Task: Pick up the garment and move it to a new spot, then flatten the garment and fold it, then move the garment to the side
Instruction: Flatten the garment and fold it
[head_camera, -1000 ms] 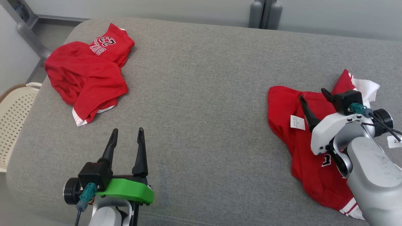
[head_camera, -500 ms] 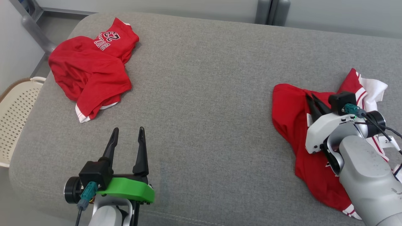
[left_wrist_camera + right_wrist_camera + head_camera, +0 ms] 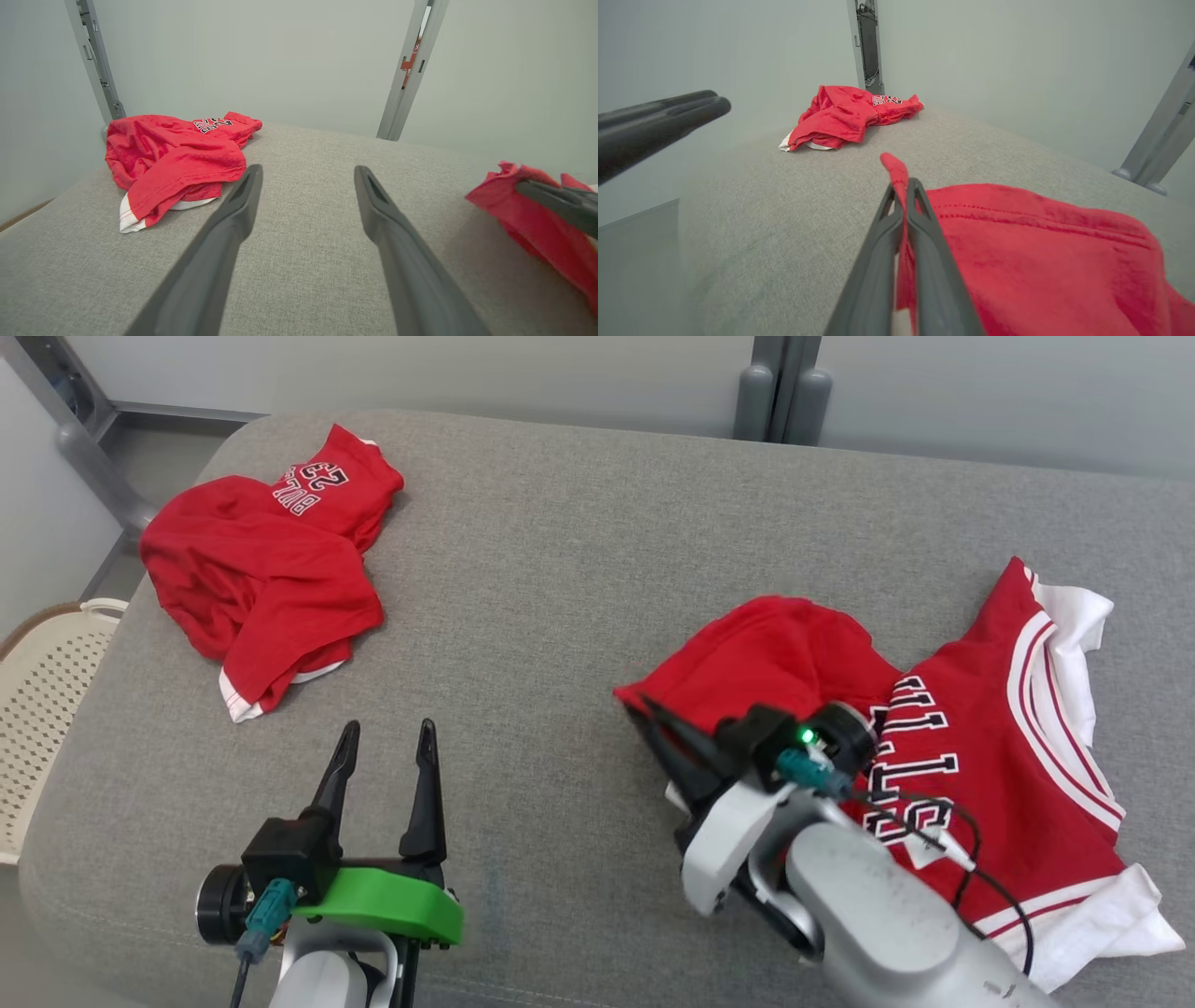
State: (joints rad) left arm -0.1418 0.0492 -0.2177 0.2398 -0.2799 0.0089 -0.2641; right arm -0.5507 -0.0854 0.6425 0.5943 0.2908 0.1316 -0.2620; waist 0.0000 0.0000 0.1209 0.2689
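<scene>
The garment (image 3: pixel 990 747) is a red jersey with white trim and black-and-white lettering, lying at the right of the grey padded table (image 3: pixel 560 569). My right gripper (image 3: pixel 644 711) is shut on the jersey's left edge, and a fold of it rises between the fingertips. In the right wrist view the right gripper (image 3: pixel 903 186) pinches red cloth of the garment (image 3: pixel 1041 242). My left gripper (image 3: pixel 387 735) stands open over bare table at the front left, well apart from the jersey. The left wrist view has the left gripper (image 3: pixel 308 170) with nothing in it and the garment (image 3: pixel 528 219) at the right edge.
A second red jersey (image 3: pixel 266 560) lies crumpled at the far left corner of the table. A cream perforated basket (image 3: pixel 37 700) stands off the table's left edge. Grey posts (image 3: pixel 780 383) rise behind the far edge. Bare grey padding lies between the two jerseys.
My right gripper shut on the jersey's edge and pulled it left toward the middle, spreading it so the lettering shows. The left gripper stayed put. The head camera shifted a little.
</scene>
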